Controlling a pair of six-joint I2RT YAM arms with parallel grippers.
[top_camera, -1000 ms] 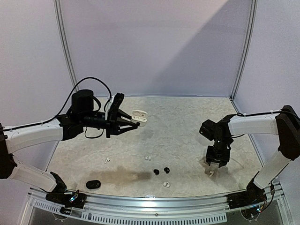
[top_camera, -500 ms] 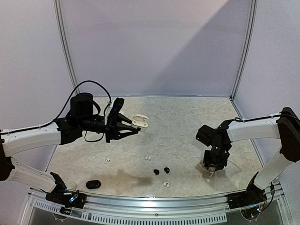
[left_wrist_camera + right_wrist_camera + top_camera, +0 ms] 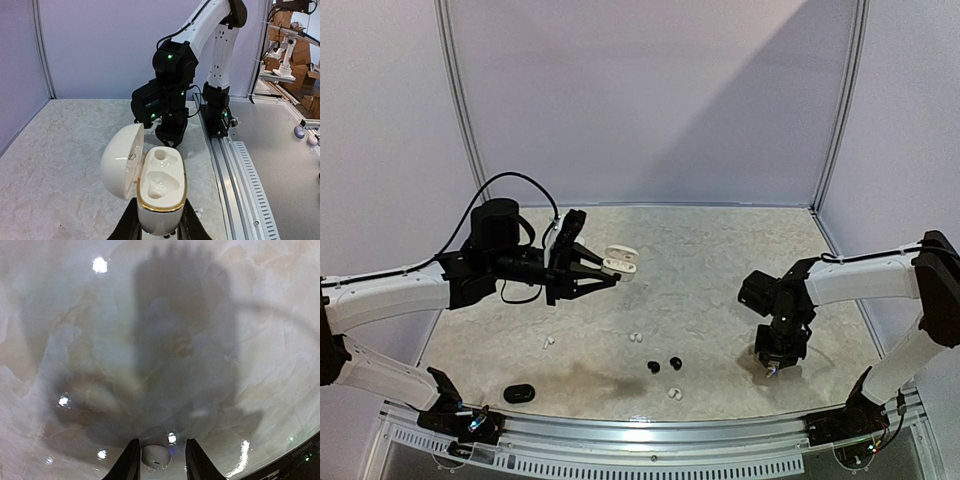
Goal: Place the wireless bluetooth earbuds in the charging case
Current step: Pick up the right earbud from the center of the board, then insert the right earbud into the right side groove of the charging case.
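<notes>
My left gripper (image 3: 608,272) is shut on the base of an open white charging case (image 3: 619,260) with a gold rim and holds it above the table. In the left wrist view the case (image 3: 161,186) shows two empty wells, its lid hinged open to the left. My right gripper (image 3: 775,368) points down at the table at the front right. In the right wrist view its open fingers (image 3: 129,462) straddle a small white earbud (image 3: 156,456), with a gap on the right side. The gripper only partly hides this bud in the top view.
Two black earbuds (image 3: 653,367) (image 3: 675,361) lie front centre. White earbuds lie nearby (image 3: 635,337) (image 3: 673,393) (image 3: 548,341). A closed black case (image 3: 520,393) sits at the front left. The metal front rail (image 3: 650,432) runs along the near edge.
My right gripper has come down and slightly forward onto the table, over the white earbud that showed beside it. My left arm shifted a little forward with the case, then held still.
</notes>
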